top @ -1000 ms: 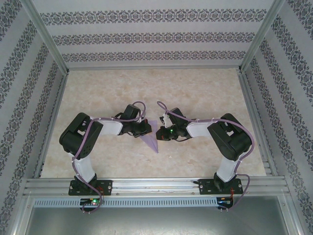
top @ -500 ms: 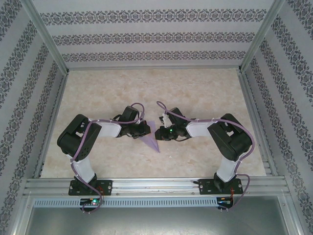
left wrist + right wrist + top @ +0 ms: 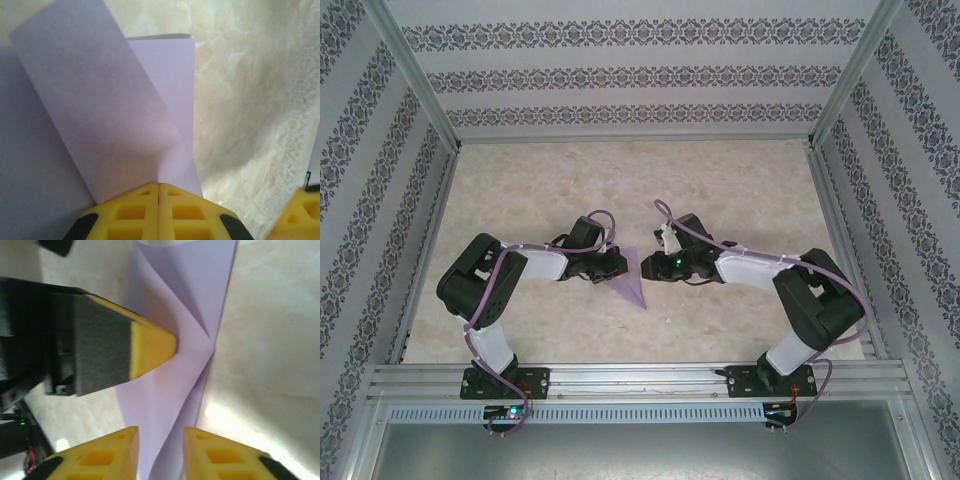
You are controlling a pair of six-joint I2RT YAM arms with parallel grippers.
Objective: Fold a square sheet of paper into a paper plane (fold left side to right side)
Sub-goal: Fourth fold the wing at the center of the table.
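Observation:
The lilac paper plane [image 3: 633, 280] lies mid-table as a folded dart, its tip pointing toward the near edge. My left gripper [image 3: 618, 262] comes at it from the left, shut on the paper. In the left wrist view its yellow fingertips [image 3: 159, 186] meet where a raised flap [image 3: 100, 100] joins the flatter layer [image 3: 175, 80]. My right gripper [image 3: 648, 268] sits just right of the paper. Its jaws stand open in the right wrist view [image 3: 161, 440], with the folded paper [image 3: 170, 390] showing between the fingers. The left gripper's finger [image 3: 150, 347] rests on the sheet.
The tabletop [image 3: 740, 190] is pale marble-patterned, fenced by aluminium rails [image 3: 835, 240] and patterned walls on three sides. Both arm bases stand at the near rail [image 3: 640, 375]. Bare tabletop stretches beyond and to both sides of the paper.
My right gripper has opened off the paper and drawn back a little to the right, its elbow swinging outward. The left gripper stays shut at the paper's left edge.

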